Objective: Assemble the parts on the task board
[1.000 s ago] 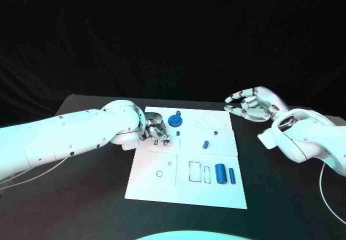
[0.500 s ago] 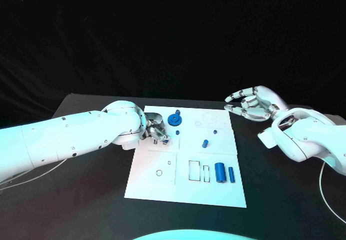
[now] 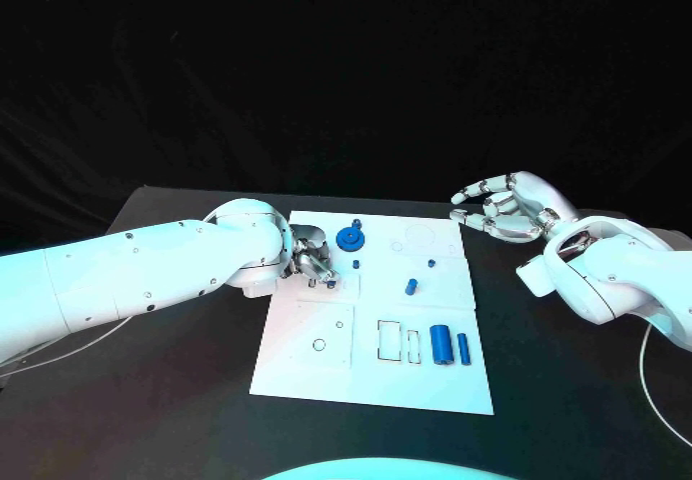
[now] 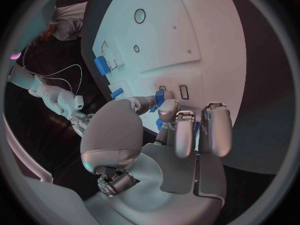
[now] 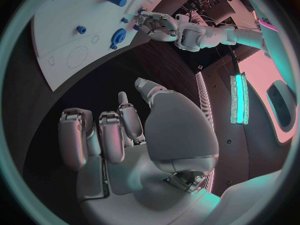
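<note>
The white task board [image 3: 378, 375] lies in the middle of the black table. My left hand [image 3: 312, 262] rests low over the board's upper left part, fingers curled around a small blue part [image 4: 159, 95] pinched at their tips. A blue gear [image 3: 351, 239] stands just right of that hand. Two small pegs [image 3: 430, 266], a short blue cylinder [image 3: 411, 289] and two larger blue cylinders [image 3: 440, 346] lie on the board. My right hand [image 3: 505, 208] hovers off the board's upper right corner, fingers spread and curved, holding nothing.
Rectangular slots [image 3: 389, 342] and a small ring outline [image 3: 319, 347] mark the board's lower half. Bare black table [image 3: 577, 400] surrounds the board. The right wrist view looks across at the board [image 5: 69, 25], the gear [image 5: 119, 36] and my left hand [image 5: 159, 25].
</note>
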